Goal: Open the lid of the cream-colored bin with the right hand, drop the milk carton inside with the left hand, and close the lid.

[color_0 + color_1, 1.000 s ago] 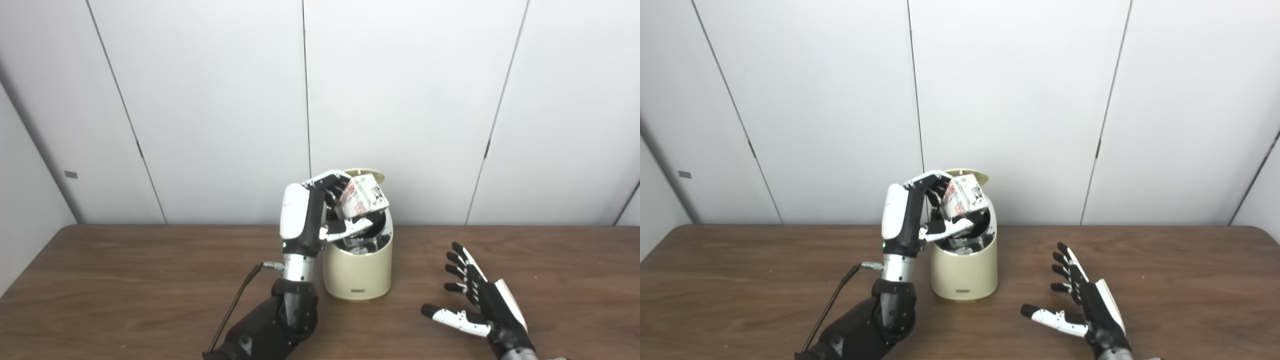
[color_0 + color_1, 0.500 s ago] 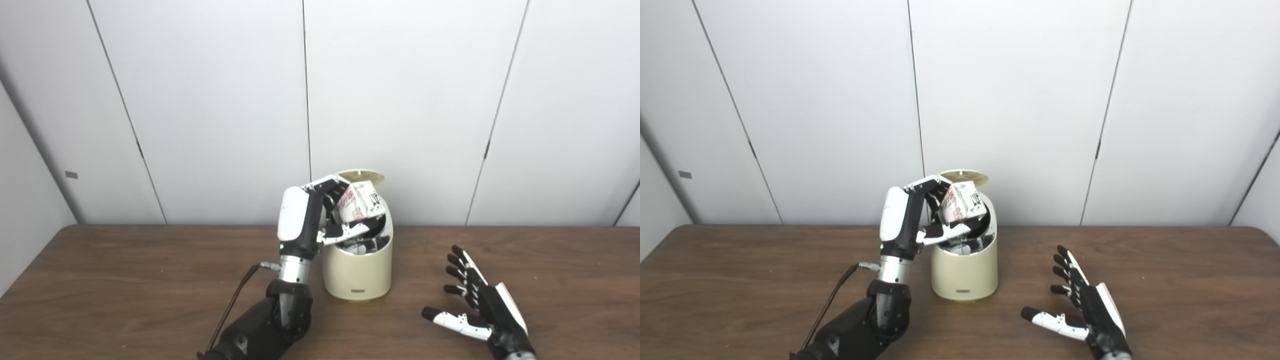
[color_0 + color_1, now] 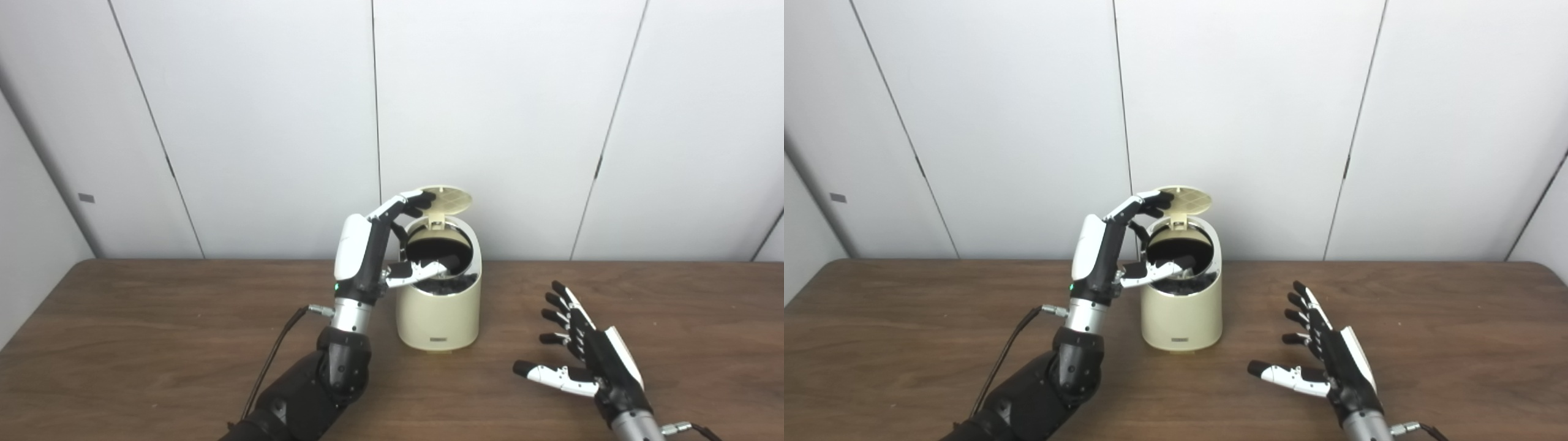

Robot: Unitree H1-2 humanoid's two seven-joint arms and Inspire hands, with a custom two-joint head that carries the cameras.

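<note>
Over the bin (image 3: 438, 312), lid (image 3: 446, 198) up, my left hand (image 3: 392, 245) spreads empty; my right hand (image 3: 582, 364) lies open near the table's (image 3: 122, 343) right.

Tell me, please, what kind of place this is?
Probably a robot test room, not a home: plain white wall panels, a bare wooden table, and only a cream-colored bin between the robot's hands.

Occlusions / cut-offs

bin (image 3: 438, 312) interior dark at frame centre, contents unreadable, milk carton can't be made out inside. left hand (image 3: 380, 251) thumb covers part of the opening. Both forearms clipped by the bottom edge. Label at the bin's base too small to read.
</note>
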